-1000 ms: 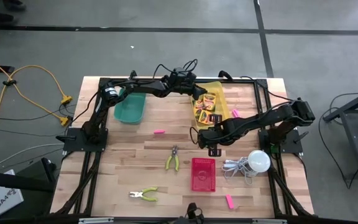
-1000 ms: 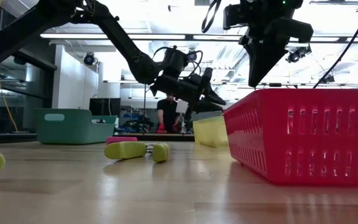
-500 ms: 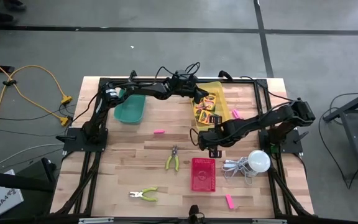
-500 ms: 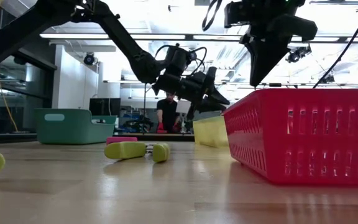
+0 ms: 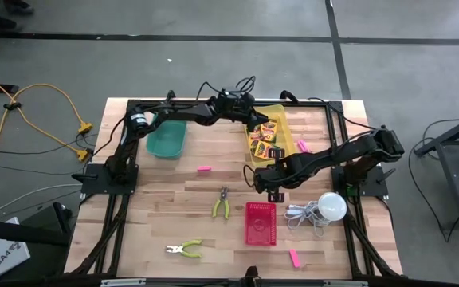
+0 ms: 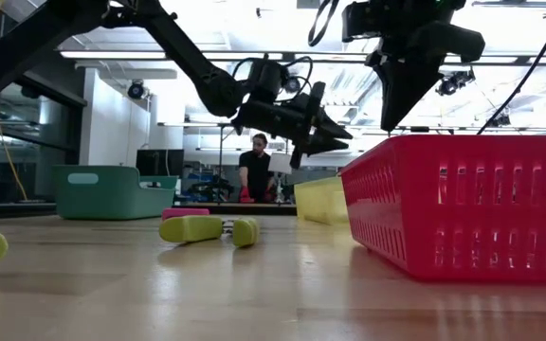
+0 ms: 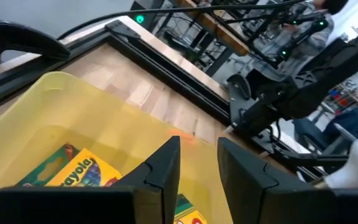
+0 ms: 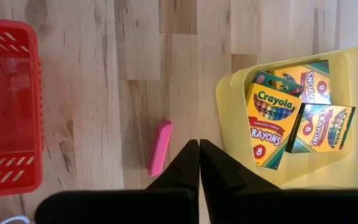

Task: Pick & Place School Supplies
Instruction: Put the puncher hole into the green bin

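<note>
Right now the left gripper hangs above the yellow bin, its fingers partly spread with nothing between them; the crayon boxes lie inside that bin, below the fingertips; the right gripper, pressed together and empty, hovers over bare wood, a pink eraser just beside it, between the bin and the red basket.

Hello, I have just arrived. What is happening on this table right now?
Two robot arms are sorting school supplies. The left pincer hangs over the yellow bin, which holds several crayon boxes; its fingers are apart and hold nothing. The right pincer is shut and empty, above the table between the yellow bin and the red basket. Pink erasers lie loose on the wood.
</note>
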Available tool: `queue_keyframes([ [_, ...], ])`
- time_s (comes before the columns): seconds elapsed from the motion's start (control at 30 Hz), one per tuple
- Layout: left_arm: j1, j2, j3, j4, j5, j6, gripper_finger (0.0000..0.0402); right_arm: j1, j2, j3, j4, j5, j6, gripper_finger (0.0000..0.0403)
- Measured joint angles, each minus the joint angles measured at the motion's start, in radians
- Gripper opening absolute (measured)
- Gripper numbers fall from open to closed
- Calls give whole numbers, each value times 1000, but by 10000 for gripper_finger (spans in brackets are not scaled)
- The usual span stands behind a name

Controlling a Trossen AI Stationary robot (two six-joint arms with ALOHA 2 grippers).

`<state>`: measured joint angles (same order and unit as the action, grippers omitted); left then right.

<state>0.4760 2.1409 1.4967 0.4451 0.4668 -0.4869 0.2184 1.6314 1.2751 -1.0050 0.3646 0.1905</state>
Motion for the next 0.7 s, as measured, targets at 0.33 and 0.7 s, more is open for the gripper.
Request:
queue_keyframes([
  [0.33,11,-8,0,-2,52,1,105,0,0,0,0,0,-10,2],
  [0.7,54,-12,0,6,124,-2,105,0,0,0,1,3,-15,2],
])
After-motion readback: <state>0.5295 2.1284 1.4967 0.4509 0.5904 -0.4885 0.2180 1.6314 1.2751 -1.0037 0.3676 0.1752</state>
